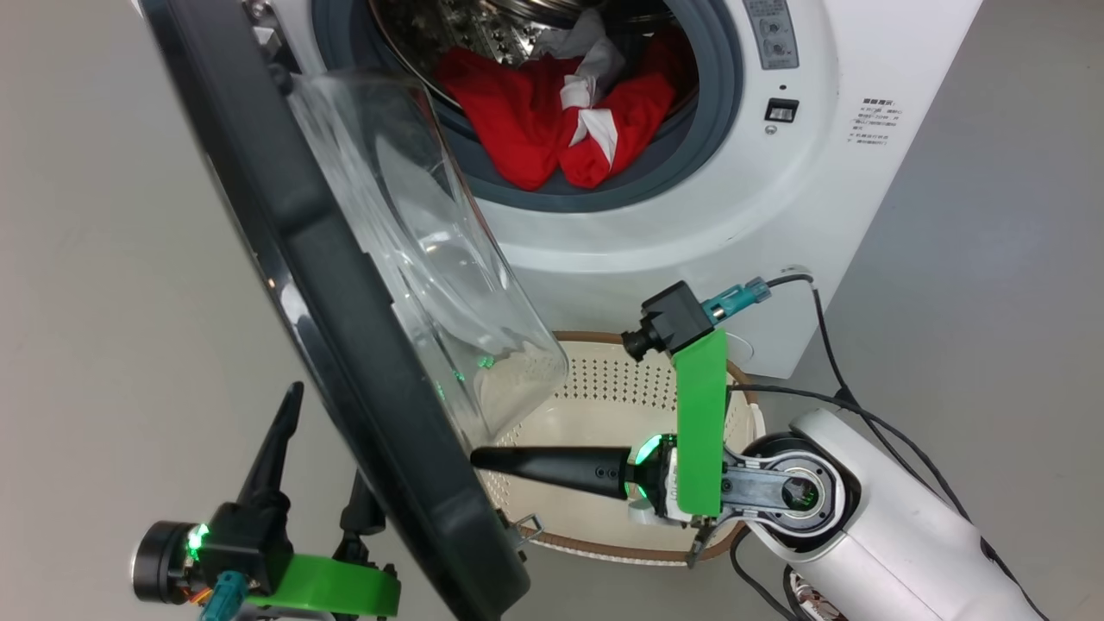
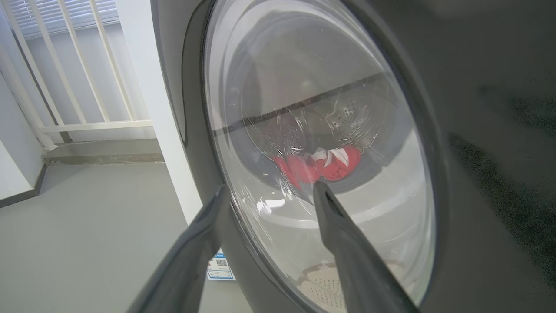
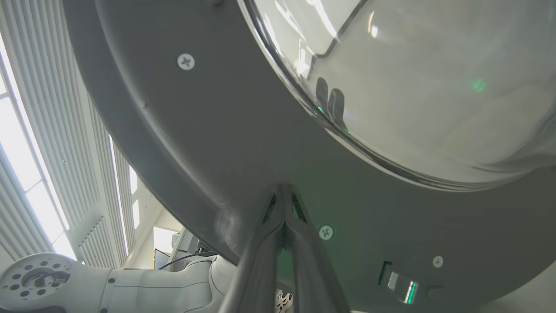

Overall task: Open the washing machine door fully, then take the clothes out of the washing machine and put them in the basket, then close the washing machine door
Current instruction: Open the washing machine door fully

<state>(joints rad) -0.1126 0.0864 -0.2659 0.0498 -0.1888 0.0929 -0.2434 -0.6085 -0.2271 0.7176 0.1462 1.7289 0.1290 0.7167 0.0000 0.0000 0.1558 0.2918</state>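
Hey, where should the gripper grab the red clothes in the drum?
Probably grip the clothes by the bunched red lobe spilling onto the grey rubber ring, coming straight in through the open front; it sits nearest and proud, right of the door.

Grey floor (image 2: pixel 87 243), white railing (image 2: pixel 95 126), bright slatted windows (image 3: pixel 21 165).

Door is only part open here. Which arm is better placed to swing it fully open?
Probably right. The right gripper, shut, has its tips against the inner face of the washing machine door, ready to push. The left gripper stands open on the outer side.
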